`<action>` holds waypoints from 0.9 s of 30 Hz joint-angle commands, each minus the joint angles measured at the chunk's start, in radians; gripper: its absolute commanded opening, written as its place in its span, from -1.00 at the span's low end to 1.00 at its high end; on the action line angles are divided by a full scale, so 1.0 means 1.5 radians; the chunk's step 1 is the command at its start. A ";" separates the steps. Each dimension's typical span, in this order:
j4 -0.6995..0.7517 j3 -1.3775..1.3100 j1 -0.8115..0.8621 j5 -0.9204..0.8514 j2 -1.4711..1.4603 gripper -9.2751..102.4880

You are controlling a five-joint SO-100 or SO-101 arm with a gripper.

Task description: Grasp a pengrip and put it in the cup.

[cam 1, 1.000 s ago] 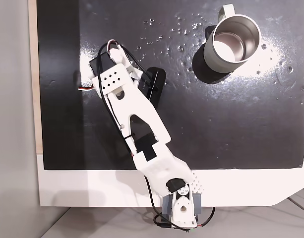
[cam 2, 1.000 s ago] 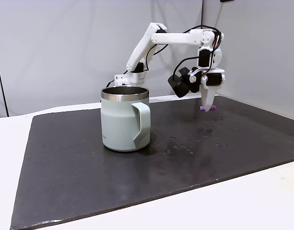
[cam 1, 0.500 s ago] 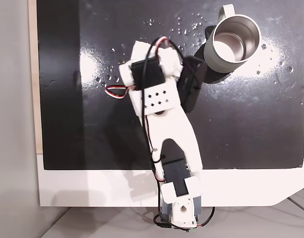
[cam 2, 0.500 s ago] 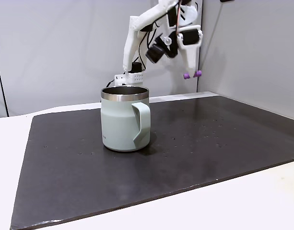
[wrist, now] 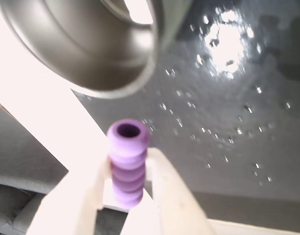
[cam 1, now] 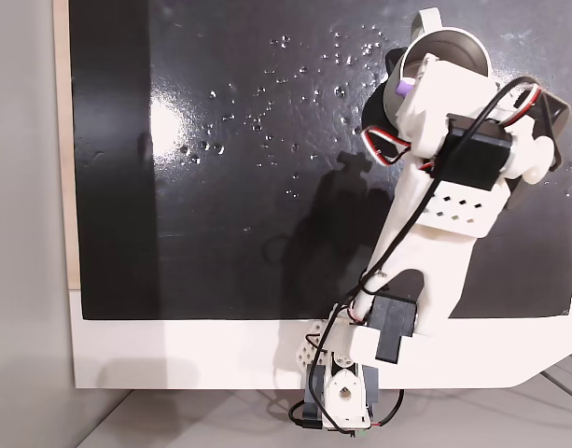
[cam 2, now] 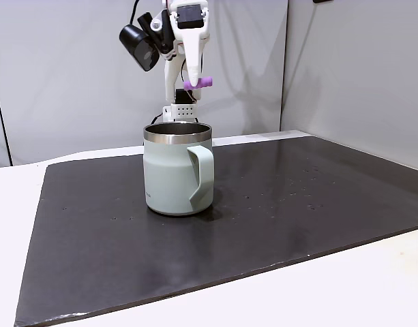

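The pengrip [wrist: 127, 164], a purple ridged tube with an open end, sits pinched between the two pale fingers of the gripper [wrist: 125, 196], which are closed snugly against its sides in the wrist view. In a fixed view from the side, the pengrip [cam 2: 197, 83] is held high in the air, lying roughly level, directly above the rim of the cup [cam 2: 174, 170] and well clear of it, with the gripper [cam 2: 192, 80] pointing downward. In a fixed view from above, the pengrip [cam 1: 404, 88] shows as a small purple spot at the left inner edge of the cup [cam 1: 458, 42], most of which is covered by the arm. Half a second ago the arm held the piece off to the right of the cup in the side view, lower and further back; now it has swung across so the piece hangs over the mug's opening. The cup has not moved. It stands on a glossy black mat [cam 2: 297, 197] speckled with small droplets or marks, laid on a white table [cam 2: 372, 286], with plain grey-white walls [cam 2: 65, 75] behind.
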 commanded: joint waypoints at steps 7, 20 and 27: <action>0.014 -0.238 0.038 -0.073 -0.149 -0.81; 0.017 -0.259 0.039 -0.039 -0.171 -0.09; 0.017 -0.261 0.040 -0.039 -0.174 -0.08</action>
